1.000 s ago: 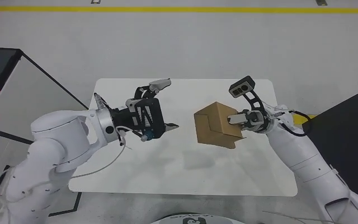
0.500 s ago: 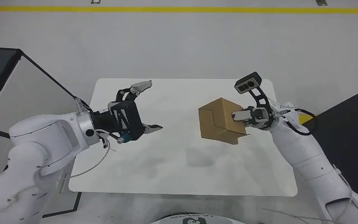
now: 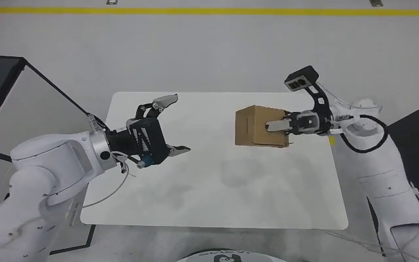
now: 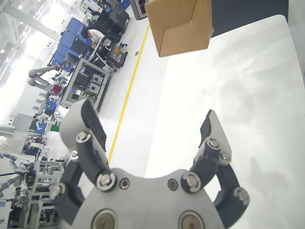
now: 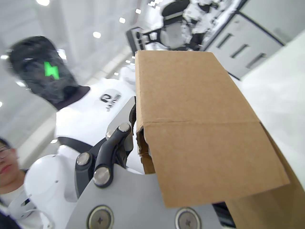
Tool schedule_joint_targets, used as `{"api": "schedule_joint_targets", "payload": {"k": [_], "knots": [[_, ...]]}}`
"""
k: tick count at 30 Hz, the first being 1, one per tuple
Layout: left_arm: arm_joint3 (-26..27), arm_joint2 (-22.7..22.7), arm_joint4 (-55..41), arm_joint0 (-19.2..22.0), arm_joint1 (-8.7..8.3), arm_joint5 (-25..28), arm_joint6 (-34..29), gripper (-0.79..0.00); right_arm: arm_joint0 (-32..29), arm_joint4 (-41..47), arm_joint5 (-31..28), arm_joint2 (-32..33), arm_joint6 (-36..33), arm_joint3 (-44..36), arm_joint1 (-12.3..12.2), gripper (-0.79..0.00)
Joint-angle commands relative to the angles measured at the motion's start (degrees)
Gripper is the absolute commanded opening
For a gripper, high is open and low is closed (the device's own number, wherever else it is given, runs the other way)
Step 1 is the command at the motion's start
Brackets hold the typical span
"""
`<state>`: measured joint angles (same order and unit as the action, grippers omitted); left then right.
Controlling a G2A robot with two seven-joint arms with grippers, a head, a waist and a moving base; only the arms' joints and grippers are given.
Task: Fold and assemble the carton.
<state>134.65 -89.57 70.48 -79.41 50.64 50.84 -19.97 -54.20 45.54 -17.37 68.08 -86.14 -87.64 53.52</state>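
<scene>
Where right hand (image 3: 270, 126) grips, carton (image 3: 248, 131) hides 1 finger.

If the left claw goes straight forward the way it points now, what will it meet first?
Probably the carton, held by the right claw. The left claw is open and points toward it, and the gap between them looks free. Whether their heights match is unclear.

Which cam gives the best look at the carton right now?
Left wrist view: the whole carton is in frame, its open end facing the camera. Top view shows it from above, with the right gripper clamped on its side. Right wrist view is too close: outer panels, cut off at the edge.
</scene>
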Motion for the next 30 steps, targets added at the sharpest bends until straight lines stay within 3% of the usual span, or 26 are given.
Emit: {"api": "schedule_joint_targets", "payload": {"k": [1, 5, 17, 22, 30], "knots": [[0.00, 0.00, 0.00, 0.00, 0.00, 0.00, 0.00, 0.000, 3.59, -12.10, -0.07, 0.14, -0.28, -1.10, -0.27, -0.785], [0.00, 0.00, 0.00, 0.00, 0.00, 0.00, 0.00, 0.000, 9.23, -24.52, -0.99, -2.43, 0.22, -4.68, -0.18, -0.785], [0.00, 0.00, 0.00, 0.00, 0.00, 0.00, 0.00, 0.000, 9.00, -26.65, -0.67, -2.54, 2.04, -5.25, -0.22, -0.785], [-0.83, -0.35, -0.82, -0.90, 0.03, -1.13, 0.80, 0.000, 13.11, -42.00, -1.59, -5.50, 0.82, -8.12, -0.48, -0.785], [-4.48, -9.04, -12.18, -5.63, -0.48, 0.88, 0.99, 0.000, 20.78, -57.55, -2.24, -16.28, 1.47, -11.21, -0.39, -0.785]]}}
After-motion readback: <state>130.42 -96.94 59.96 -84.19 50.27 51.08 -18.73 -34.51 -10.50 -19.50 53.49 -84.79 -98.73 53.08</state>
